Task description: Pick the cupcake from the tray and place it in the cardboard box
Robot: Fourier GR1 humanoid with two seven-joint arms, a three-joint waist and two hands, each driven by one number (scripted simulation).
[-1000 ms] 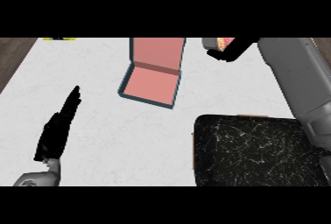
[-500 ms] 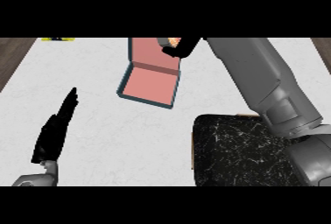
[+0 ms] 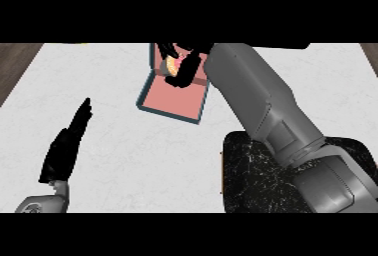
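Right robot hand (image 3: 184, 67) curled on cupcake (image 3: 169, 65) over open cardboard box (image 3: 173, 99); left robot hand (image 3: 66, 146) flat on worktop (image 3: 125, 160), dark tray (image 3: 255, 175) near right.

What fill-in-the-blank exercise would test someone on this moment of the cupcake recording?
1. The right hand holds the cupcake above the pink ____.
2. The left hand rests open on the ____ side of the counter.
3. The dark marbled tray lies partly under the ____ forearm.

Missing words: box; left; right
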